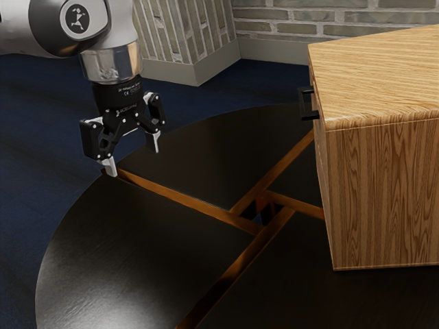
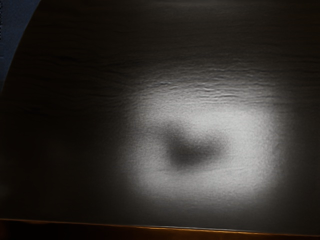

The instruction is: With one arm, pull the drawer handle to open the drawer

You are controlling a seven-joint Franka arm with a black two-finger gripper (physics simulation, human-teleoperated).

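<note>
The gripper [image 1: 132, 156] hangs fingers-down from the arm, its jaws spread wide with nothing between them. It is well above the dark round table [image 1: 137, 260], toward its left side in the exterior view. In that view one fingertip [image 1: 110, 166] lines up with the end of an orange wood seam [image 1: 178, 199] that runs away from the hand toward the table's middle. The drawer handle [image 1: 306, 104], a small black bar, is well apart from the hand, across the table on the exterior view's right and a little higher than the fingertips. It stands out from the side face of the wooden cabinet [image 1: 377, 137] that is turned toward the gripper. Under the hand, the wrist view shows the dark tabletop with a pale lit patch [image 2: 200, 150] and a soft shadow in its middle.
</note>
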